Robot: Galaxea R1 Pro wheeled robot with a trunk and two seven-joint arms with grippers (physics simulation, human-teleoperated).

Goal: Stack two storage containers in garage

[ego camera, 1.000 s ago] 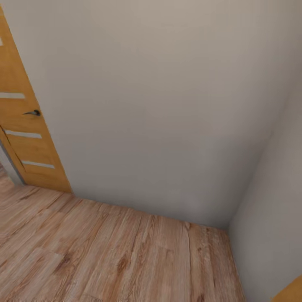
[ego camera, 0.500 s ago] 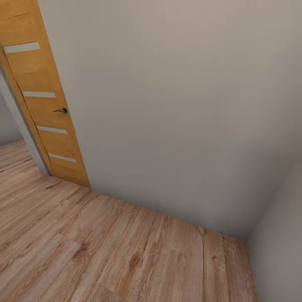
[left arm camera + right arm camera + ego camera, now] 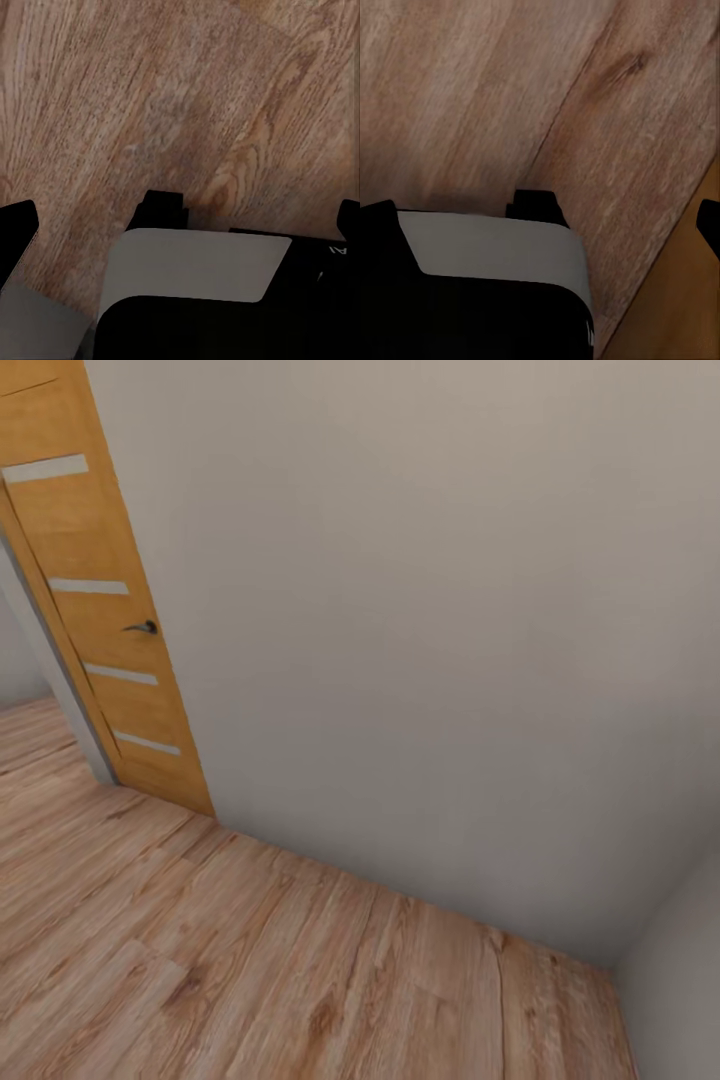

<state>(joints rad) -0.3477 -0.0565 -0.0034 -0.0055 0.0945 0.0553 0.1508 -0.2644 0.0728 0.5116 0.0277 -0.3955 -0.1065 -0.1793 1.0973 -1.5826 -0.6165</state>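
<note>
At the upper left of the head view stands an orange-wood door [image 3: 100,610] with pale horizontal slits and a dark handle [image 3: 143,627], swung open against a plain pale wall [image 3: 420,620] that runs across to a corner at the lower right. Light wood planks [image 3: 250,970] cover the lower part of the frame. Neither storage container can be seen here, so where they lie cannot be told from these pictures. I judge this to be a travelling stretch, with no carrying evident; the next move calls for steering the base toward the gap beside the door at the far left. The left wrist view adds the left gripper [image 3: 184,217] over bare planks, its dark fingertips at opposite edges, spread wide and empty. The right wrist view shows the right gripper [image 3: 547,214] likewise wide apart, empty, with an orange strip at one corner.
</note>
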